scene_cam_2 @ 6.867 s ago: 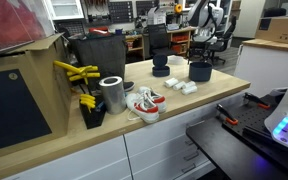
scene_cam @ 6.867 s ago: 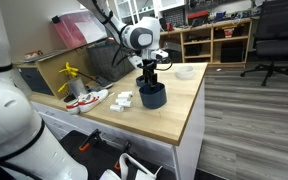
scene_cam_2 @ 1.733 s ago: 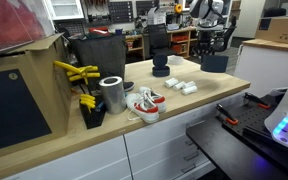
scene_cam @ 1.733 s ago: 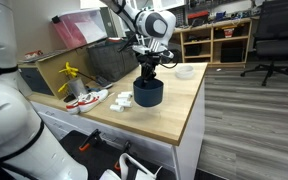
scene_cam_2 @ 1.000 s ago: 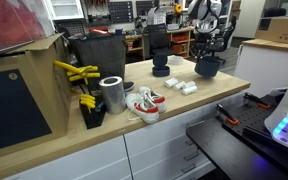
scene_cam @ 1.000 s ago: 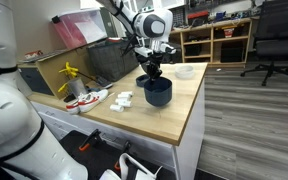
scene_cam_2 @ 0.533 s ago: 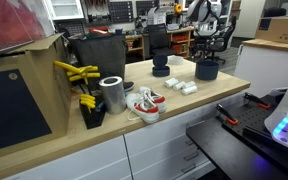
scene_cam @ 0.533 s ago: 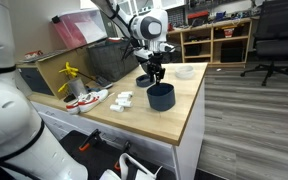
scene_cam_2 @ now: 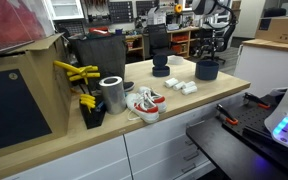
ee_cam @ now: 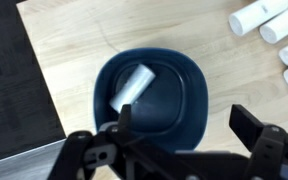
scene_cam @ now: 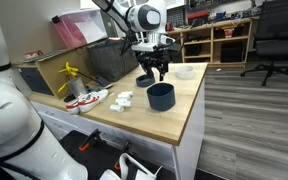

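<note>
A dark blue bowl [scene_cam: 161, 96] stands on the wooden counter [scene_cam: 184, 115] and also shows in another exterior view [scene_cam_2: 208, 69]. In the wrist view the bowl [ee_cam: 174, 100] holds one white cylinder [ee_cam: 132, 87]. My gripper [scene_cam: 156, 70] hangs open and empty just above and behind the bowl; in the wrist view the gripper [ee_cam: 184, 125] has its jaws spread wide over the bowl's near rim. Several white cylinders [scene_cam: 123, 99] lie on the counter beside the bowl and at the wrist view's top right [ee_cam: 274, 22].
A second dark bowl [scene_cam: 144, 79] and a white bowl [scene_cam: 185, 72] stand behind. A red-and-white shoe [scene_cam_2: 144, 103], a metal can [scene_cam_2: 112, 94] and yellow tools [scene_cam_2: 79, 72] stand further along the counter. The counter edge drops to the floor near the blue bowl.
The gripper carried the blue bowl toward the counter's edge, set it down, let go and rose above it with its jaws open.
</note>
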Controlling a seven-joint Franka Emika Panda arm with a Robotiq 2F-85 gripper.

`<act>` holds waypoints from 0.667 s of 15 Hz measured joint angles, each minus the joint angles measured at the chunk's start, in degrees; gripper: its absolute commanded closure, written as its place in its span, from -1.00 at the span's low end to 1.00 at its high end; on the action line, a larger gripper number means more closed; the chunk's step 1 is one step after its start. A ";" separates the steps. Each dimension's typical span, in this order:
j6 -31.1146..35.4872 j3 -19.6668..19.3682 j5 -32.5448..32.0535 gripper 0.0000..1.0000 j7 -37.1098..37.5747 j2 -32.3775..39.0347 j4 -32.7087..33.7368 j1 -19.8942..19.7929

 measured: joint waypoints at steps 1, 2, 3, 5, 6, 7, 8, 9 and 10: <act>-1.78 -0.13 -1.32 -1.00 -2.18 -0.37 0.07 -0.39; -3.26 -0.34 -2.63 -1.00 -4.14 -0.48 0.18 -0.74; -4.28 -0.62 -3.97 -1.00 -5.82 -0.44 0.24 -0.99; -4.51 -0.84 -6.60 -1.00 -9.37 0.17 0.31 -1.47; -3.99 -0.85 -7.66 -1.00 -11.27 0.81 0.41 -1.62; -2.79 -0.85 -8.52 -1.00 -13.10 1.66 0.51 -1.69; -1.12 -0.79 -9.03 -1.00 -15.06 2.66 0.55 -1.69; 0.68 -0.61 -9.32 -1.00 -17.18 3.70 0.55 -1.70; 2.58 -0.33 -9.56 -1.00 -19.60 4.75 0.56 -1.69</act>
